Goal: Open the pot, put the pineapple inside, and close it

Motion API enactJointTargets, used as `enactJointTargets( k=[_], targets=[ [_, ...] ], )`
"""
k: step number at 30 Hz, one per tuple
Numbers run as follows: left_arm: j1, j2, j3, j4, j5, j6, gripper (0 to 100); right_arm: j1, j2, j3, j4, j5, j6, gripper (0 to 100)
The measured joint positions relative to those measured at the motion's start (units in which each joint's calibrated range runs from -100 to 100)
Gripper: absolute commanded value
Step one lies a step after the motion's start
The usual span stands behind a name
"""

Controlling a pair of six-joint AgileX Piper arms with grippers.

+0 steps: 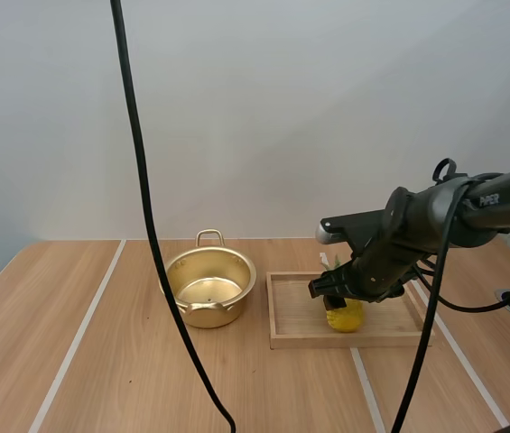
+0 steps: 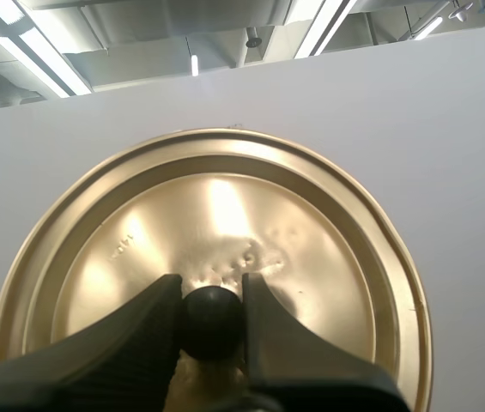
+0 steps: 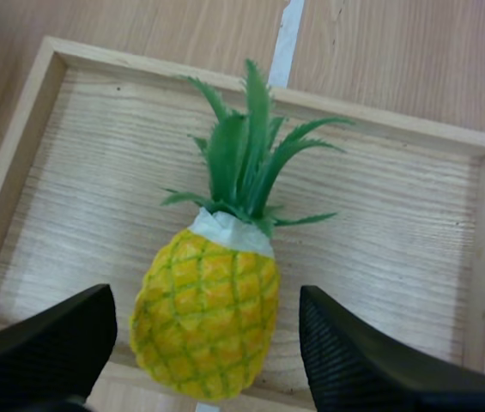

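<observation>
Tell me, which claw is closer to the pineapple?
The right. The right claw hangs open astride the pineapple lying in the wooden tray, a finger on either side. The left claw is elsewhere, pinching the lid by its black knob.

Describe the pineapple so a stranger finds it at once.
On the table, right of the gold pot, lies a wooden tray. The pineapple lies near its front edge, between the right gripper's open fingers; nothing else is yellow with green leaves.

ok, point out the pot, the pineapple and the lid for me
pot (image 1: 208,316): high view, front of its outer wall.
pineapple (image 3: 208,313): right wrist view, middle of the yellow body.
lid (image 2: 225,206): left wrist view, its gold face.
</observation>
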Motion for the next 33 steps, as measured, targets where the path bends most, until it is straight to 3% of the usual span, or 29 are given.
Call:
enactJointTargets(
  k=[33],
  targets=[
    [0.00,0.00,0.00,0.00,0.00,0.00,0,0.00,12.18,0.00,3.85,-10.63,-5.85,100]
  ],
)
